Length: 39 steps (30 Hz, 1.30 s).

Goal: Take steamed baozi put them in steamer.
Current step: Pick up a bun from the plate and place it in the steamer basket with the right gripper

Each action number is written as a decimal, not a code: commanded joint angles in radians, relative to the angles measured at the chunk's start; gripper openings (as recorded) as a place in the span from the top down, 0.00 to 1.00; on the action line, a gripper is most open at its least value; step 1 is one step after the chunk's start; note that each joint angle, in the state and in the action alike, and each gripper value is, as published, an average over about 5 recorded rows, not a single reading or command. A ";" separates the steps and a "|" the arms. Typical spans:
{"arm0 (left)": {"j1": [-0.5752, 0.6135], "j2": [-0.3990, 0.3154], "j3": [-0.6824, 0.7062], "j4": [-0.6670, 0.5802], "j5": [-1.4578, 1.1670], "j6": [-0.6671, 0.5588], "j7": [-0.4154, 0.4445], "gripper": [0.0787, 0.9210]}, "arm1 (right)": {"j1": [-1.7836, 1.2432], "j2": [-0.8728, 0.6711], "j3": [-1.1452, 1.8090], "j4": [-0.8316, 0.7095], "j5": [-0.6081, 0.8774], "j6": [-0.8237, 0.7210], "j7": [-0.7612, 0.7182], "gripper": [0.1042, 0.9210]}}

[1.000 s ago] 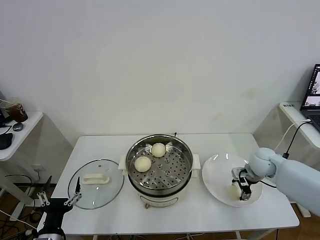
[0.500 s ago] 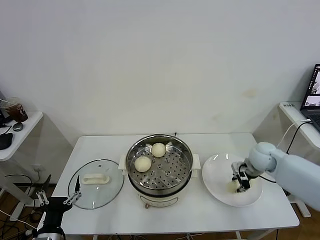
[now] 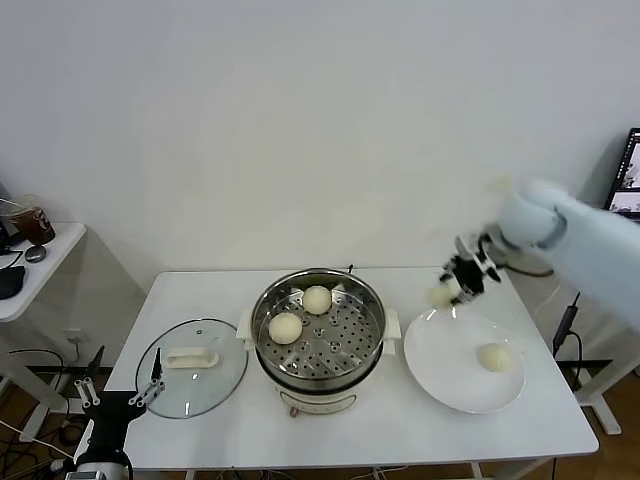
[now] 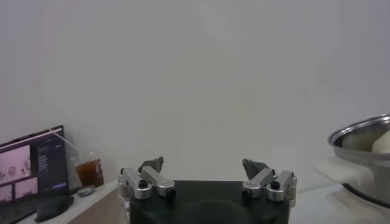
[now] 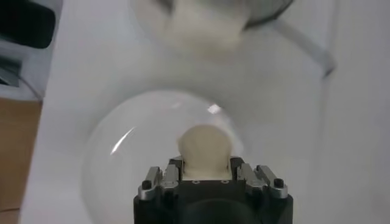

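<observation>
One white table, plain white wall behind steamer.

- Right gripper is raised above the table's far right area, forearm reaching in from the right, fingers clamped on a baozi.
- Left gripper hangs parked off the table's near left corner, jaws spread wide.

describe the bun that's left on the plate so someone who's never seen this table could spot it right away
On the white table, right of the steamer, lies a flat white plate. The bun sits alone on the plate's right half. Two buns lie in the steamer, and the right gripper holds another above the plate's far edge.
</observation>
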 commanded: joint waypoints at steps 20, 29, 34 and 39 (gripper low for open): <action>0.005 -0.019 -0.053 -0.010 -0.020 0.004 -0.002 0.12 | 0.035 0.542 -0.337 -0.030 -0.207 0.670 0.144 0.54; 0.007 -0.023 -0.052 -0.007 -0.018 0.003 -0.002 0.12 | 0.005 0.522 -0.343 -0.017 -0.244 0.713 0.140 0.53; 0.005 -0.023 -0.051 -0.002 -0.018 0.003 -0.003 0.12 | 0.000 0.506 -0.342 -0.021 -0.264 0.724 0.134 0.52; 0.005 -0.025 -0.049 0.000 -0.017 0.002 -0.004 0.12 | -0.004 0.494 -0.336 -0.023 -0.265 0.722 0.139 0.48</action>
